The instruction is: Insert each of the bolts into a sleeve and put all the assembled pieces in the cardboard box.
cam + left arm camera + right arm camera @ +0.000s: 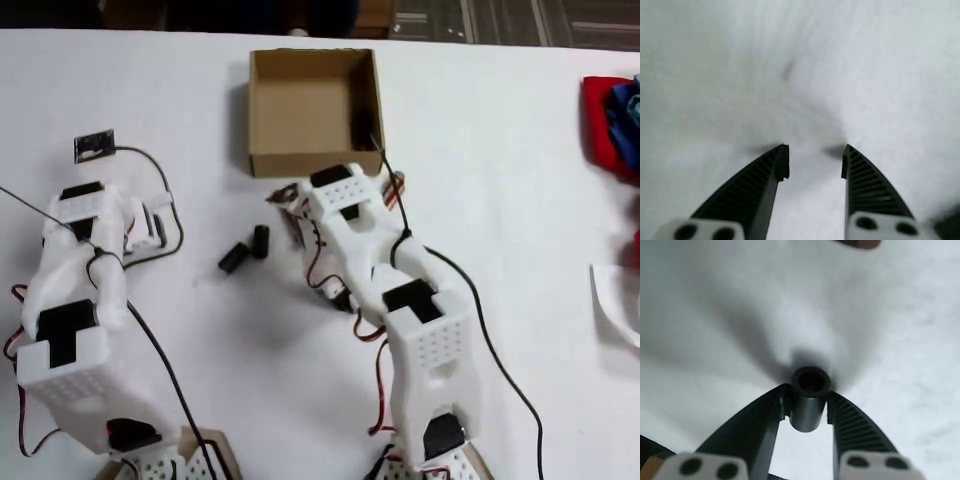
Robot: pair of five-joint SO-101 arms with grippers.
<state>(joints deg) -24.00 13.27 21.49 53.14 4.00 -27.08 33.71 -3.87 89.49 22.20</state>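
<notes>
The right arm [400, 290] stretches forward over the white counter [480, 150], its wrist bent down just in front of the cardboard box [262, 110]. The right tool [808, 401] is clenched on a black sleeve [806, 416], one ribbed finger pressing each side of the cylinder. The sleeve's hollow bore shows at one end. A dark shadow pools on the counter beneath it, and whether the sleeve touches the surface cannot be told.

The left arm [80, 280] is folded lower and farther back, well apart from the box, its wrist also tipped toward the counter. The left tool [815, 161] is released, its two black fingers spread with bare white counter between the tips and nothing in its grasp. In the high view the left tool [155, 228] sits close above the surface.

Two black pieces [245, 252] lie on the counter between the arms, near the right arm's wrist and short of the box, close together at an angle to one another. It cannot be made out whether they are bolts or sleeves.

The box stands open at the far side of the counter. A dark shape sits against its inner wall on the right, too unclear to name. A red cloth [603, 120] lies at the right edge.
</notes>
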